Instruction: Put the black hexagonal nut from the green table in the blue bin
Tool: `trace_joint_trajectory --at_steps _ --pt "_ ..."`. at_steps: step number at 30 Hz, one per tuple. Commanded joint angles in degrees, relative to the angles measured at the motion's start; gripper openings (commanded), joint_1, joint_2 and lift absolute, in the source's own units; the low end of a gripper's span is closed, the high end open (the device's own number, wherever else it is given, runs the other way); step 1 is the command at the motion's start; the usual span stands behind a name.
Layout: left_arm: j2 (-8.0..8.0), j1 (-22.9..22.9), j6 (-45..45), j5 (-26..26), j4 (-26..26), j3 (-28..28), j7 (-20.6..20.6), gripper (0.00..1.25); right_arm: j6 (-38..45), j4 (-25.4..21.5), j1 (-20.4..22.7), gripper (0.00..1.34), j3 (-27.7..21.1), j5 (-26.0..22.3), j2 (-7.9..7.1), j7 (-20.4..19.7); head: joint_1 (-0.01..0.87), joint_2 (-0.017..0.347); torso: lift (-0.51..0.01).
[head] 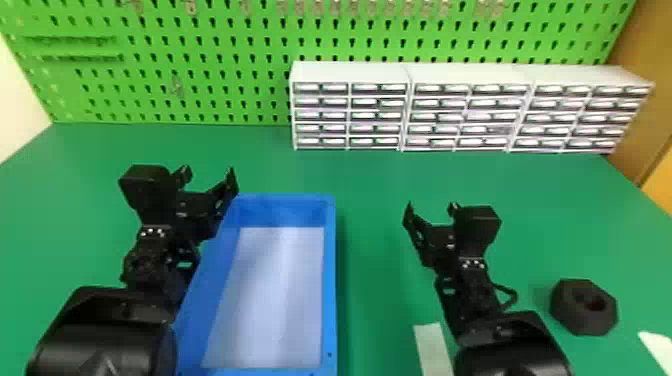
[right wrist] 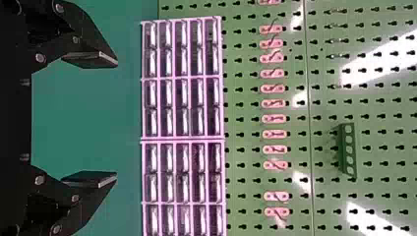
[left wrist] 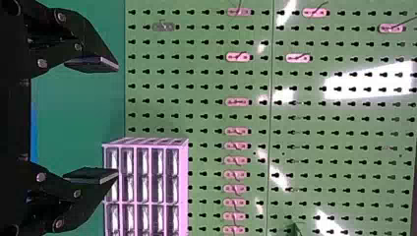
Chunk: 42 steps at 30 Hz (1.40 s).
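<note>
Head view: black nut point(head: 570, 307) sits on green bench point(head: 372, 195), to right of your right arm, apart from it, hole showing. Blue bin point(head: 330, 280), pale inside, stands between your two arms. Your left gripper point(head: 209, 172) hangs by bin's far left corner, fingers spread wide. Your right gripper point(head: 431, 206) hangs over bench between bin and nut, fingers spread too. White drawer units point(head: 350, 107) stand at back of bench, against green pegboard point(head: 200, 75). Pale strip point(head: 430, 345) lies near your right arm.
</note>
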Motion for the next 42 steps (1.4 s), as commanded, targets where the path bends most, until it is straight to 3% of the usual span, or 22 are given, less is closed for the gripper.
trace_joint_trajectory --at_steps 1,11,17,28,36,42 --pt "0.00 0.02 0.00 0.00 -0.06 0.01 0.00 0.76 3.50 -3.07 0.32 0.89 -1.73 0.00 -0.35 0.17 0.686 0.052 -0.097" --pt "0.00 -0.07 0.00 0.00 0.02 -0.07 0.00 0.76 12.03 -8.96 -0.30 0.89 -8.14 1.67 -1.23 6.85 0.686 0.052 -0.097" --pt "0.00 0.02 0.00 0.00 -0.06 -0.07 0.00 0.76 18.18 -12.74 -1.00 0.89 -10.60 2.46 -2.11 8.78 0.686 0.052 -0.097" --pt "0.00 0.11 0.00 0.00 -0.06 0.01 0.00 0.76 37.25 -22.41 -1.79 0.89 -15.79 3.69 -5.09 11.07 0.686 0.052 -0.097" --pt "0.00 0.02 0.00 -0.08 0.02 0.01 0.00 0.76 43.93 -25.39 -1.27 0.89 -19.39 2.46 -6.68 12.74 0.686 0.052 -0.097" --pt "0.09 0.11 0.00 -0.17 0.02 0.01 0.00 0.76 49.82 -26.89 -1.27 0.89 -19.39 2.64 -8.87 14.85 0.686 0.052 -0.097"
